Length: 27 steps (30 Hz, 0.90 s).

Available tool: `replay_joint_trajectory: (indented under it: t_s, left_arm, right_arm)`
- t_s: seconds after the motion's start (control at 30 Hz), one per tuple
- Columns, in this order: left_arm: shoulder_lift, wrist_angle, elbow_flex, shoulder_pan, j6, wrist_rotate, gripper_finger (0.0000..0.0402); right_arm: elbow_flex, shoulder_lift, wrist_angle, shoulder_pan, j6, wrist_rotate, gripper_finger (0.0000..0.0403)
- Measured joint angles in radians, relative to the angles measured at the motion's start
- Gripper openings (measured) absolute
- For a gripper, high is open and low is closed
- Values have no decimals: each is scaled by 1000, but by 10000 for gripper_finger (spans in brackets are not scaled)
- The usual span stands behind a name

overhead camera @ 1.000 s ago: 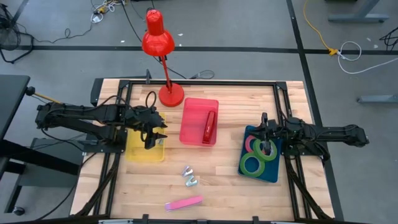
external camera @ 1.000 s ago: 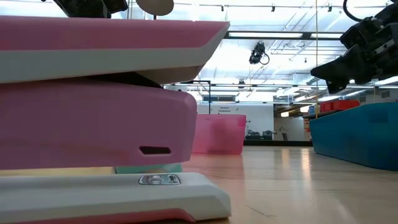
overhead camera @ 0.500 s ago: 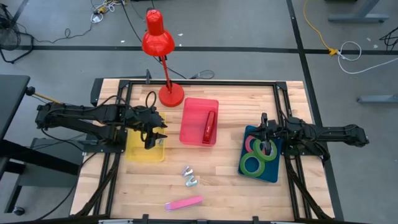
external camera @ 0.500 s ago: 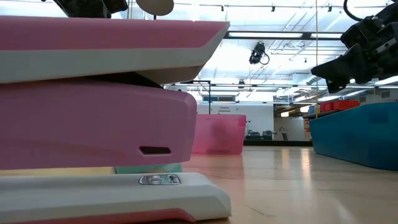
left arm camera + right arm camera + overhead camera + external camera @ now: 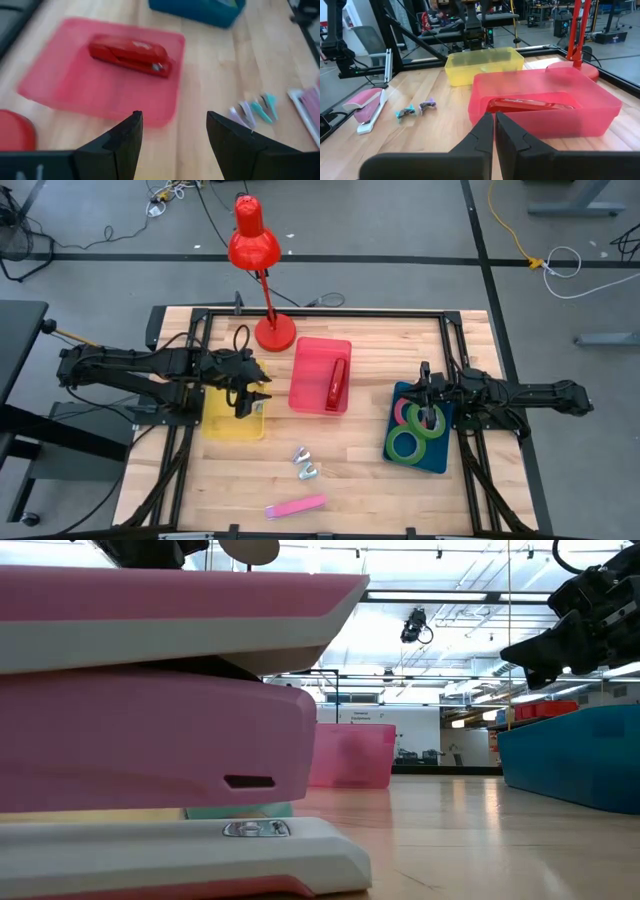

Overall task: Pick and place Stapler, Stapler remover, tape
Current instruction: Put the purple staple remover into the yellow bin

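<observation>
From my remote station, I find the left gripper (image 5: pixel 248 402) hanging over the yellow bin (image 5: pixel 232 417) at the table's left side. In its wrist view the two dark fingers (image 5: pixel 120 145) stand spread with a clear gap between them and nothing held.

The right gripper (image 5: pixel 428 402) sits over the blue bin (image 5: pixel 400 458) at the table's right side. Its fingers (image 5: pixel 480 135) are pressed together and hold nothing.

Tape: three rolls lie in the blue bin. Two green rolls (image 5: pixel 406 444) overlap toward the near end, and a pinkish-red roll (image 5: pixel 404 413) lies at the far end, just beside the right gripper.

Staplers: a red stapler (image 5: pixel 336 383) lies flat inside the pink bin (image 5: pixel 310 376) at the table's middle. A pink stapler (image 5: pixel 296 506) lies on the bare wood near the front edge; it fills the left of the low view (image 5: pixel 150 720).

Stapler removers: two small ones (image 5: pixel 305 463) lie on the table between the pink stapler and the pink bin, close together. In the right wrist view one shows teal (image 5: pixel 406 112) and the other purple (image 5: pixel 427 104).

A red desk lamp (image 5: pixel 258 260) stands at the table's far edge, its base just beside the pink bin's far left corner. The table (image 5: pixel 360 480) is light wood planking.
</observation>
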State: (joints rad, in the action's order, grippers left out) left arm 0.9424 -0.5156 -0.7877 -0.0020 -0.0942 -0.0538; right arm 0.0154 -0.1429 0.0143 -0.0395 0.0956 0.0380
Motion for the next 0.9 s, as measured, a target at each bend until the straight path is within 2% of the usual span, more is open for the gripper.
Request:
replay_joint_trajectory:
  t_s: [0.07,0.43,0.77,0.9]
  left_arm:
    - [0,32,-1,1,-3,-26,224]
    - [0,205,-1,1,-25,-28,224]
    - [0,211,-1,-2,-35,-11,225]
    - [0,211,-1,-2,-65,47,225]
  right_arm:
    - [0,0,0,0,0,0,21]
    - [0,0,0,0,0,0,21]
    - [0,0,0,0,0,0,21]
    - [0,0,0,0,0,0,21]
